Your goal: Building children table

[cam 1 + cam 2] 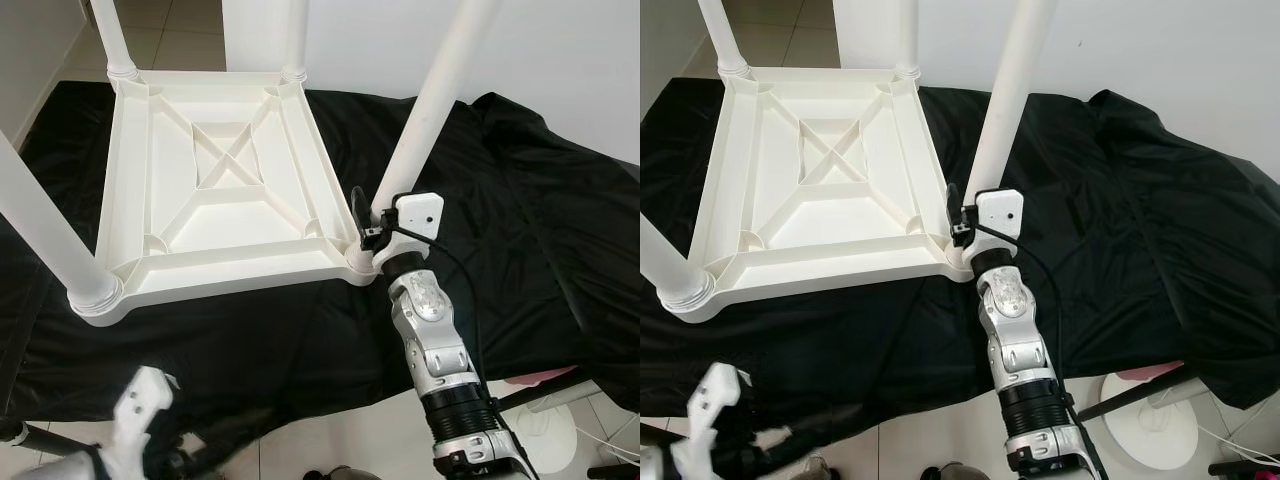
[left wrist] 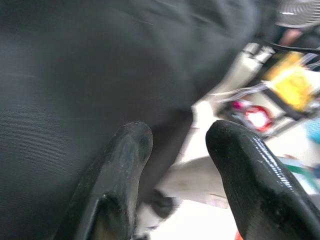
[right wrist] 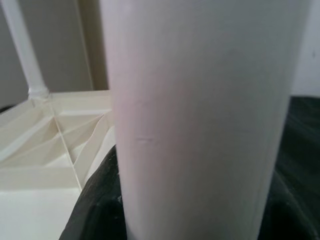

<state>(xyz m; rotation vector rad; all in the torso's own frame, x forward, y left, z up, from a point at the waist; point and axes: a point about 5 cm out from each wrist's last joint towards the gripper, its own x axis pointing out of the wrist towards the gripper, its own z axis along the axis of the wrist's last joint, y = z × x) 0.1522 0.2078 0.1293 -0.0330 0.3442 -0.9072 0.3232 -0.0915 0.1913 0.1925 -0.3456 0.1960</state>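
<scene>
The black cloth [image 1: 520, 200] lay creased and matt under the work; on it the white plastic table top [image 1: 215, 190] rested upside down, its underside ribbed in a cross, all four round legs socketed. We judged the near-right leg [image 1: 430, 110] the step in hand: press straight down along its axis, keeping it upright; the right gripper [image 1: 372, 232] sat at its smooth base, fingers seemingly clamped around it; the left gripper [image 2: 172, 150] hung low, fingers apart.
</scene>
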